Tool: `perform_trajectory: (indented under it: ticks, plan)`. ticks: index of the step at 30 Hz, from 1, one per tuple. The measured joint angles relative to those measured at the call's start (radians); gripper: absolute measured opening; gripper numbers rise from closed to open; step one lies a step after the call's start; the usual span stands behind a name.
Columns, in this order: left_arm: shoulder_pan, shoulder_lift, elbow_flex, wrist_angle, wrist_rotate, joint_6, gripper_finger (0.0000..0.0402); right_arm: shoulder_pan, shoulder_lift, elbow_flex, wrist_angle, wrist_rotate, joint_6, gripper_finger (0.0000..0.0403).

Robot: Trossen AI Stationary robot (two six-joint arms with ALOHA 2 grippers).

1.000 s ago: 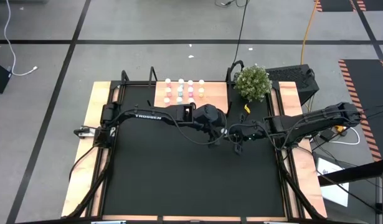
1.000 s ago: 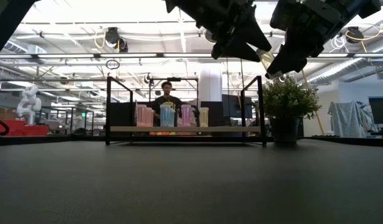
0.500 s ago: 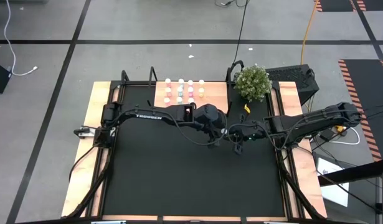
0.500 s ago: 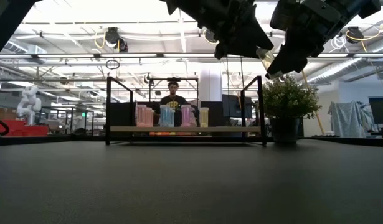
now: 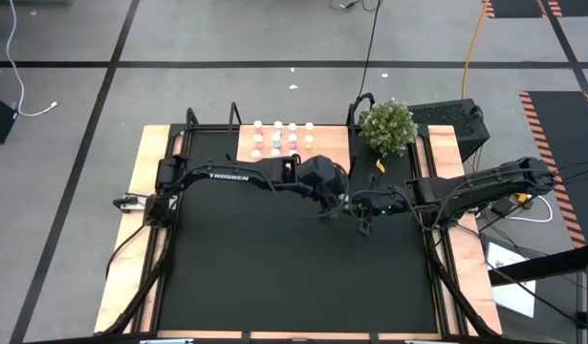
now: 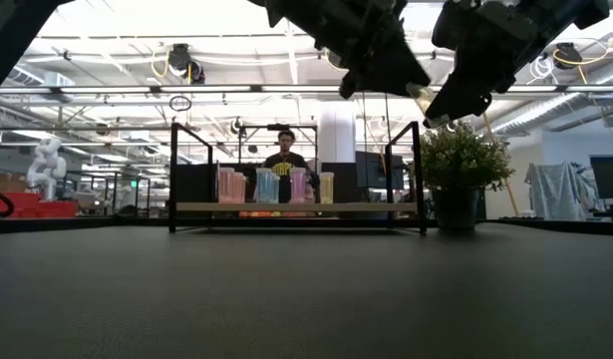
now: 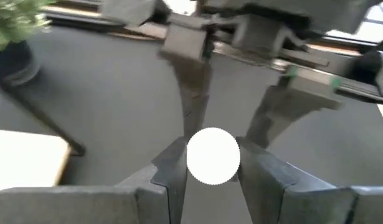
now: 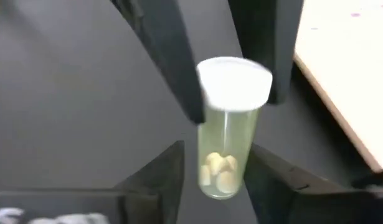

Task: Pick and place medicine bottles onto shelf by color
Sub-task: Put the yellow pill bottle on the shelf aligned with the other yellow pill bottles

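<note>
Near the middle of the high view, slightly right of centre, the two arms meet above the black mat (image 5: 274, 258) on the desk (image 5: 141, 191). Between them is one yellow bottle (image 8: 228, 134) with a white cap, tablets showing at its bottom — it is held up in the air, well above the mat, seen in the upper right of the low view.

The left end effector (image 7: 210, 165) has its fingers (image 7: 169, 171) on either side of the bottle's white cap, pressed against it on both sides. The right end effector (image 8: 213, 168) has its fingers (image 8: 163, 168) flanking the bottle's lower body; a small gap shows on each side, so whether they clamp it or stand slightly apart I cannot tell.

At the upper centre of the high view stands the shelf (image 5: 294, 143), a light-wood board with black brackets. On it sit other bottles (image 6: 271, 186) in rows — pink, blue, purple and yellow, upright. A potted plant (image 5: 387, 126) stands just right of the shelf. In the low view a person (image 6: 282, 155) shows behind the shelf, far back in the room.
</note>
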Motion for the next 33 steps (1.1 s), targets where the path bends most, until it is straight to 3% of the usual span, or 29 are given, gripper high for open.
perform_trajectory:
  ticks: [7,11,21,33]
  plan:
    - [0.090,-0.044,0.000,-0.106,-0.075,0.025,0.0124,-0.001,-0.027,0.002,-0.048,0.142,0.057,0.0233]
    - [0.154,-0.062,0.000,-0.198,-0.153,0.089,0.0124,-0.002,-0.053,0.002,-0.045,0.159,0.070,0.0259]
    - [0.308,-0.046,-0.001,-0.304,-0.174,0.185,0.0124,-0.033,-0.065,0.001,-0.062,0.154,0.069,0.0257]
    - [0.310,-0.004,-0.002,-0.308,-0.179,0.262,0.0124,-0.082,-0.065,0.001,-0.057,0.153,0.044,0.0256]
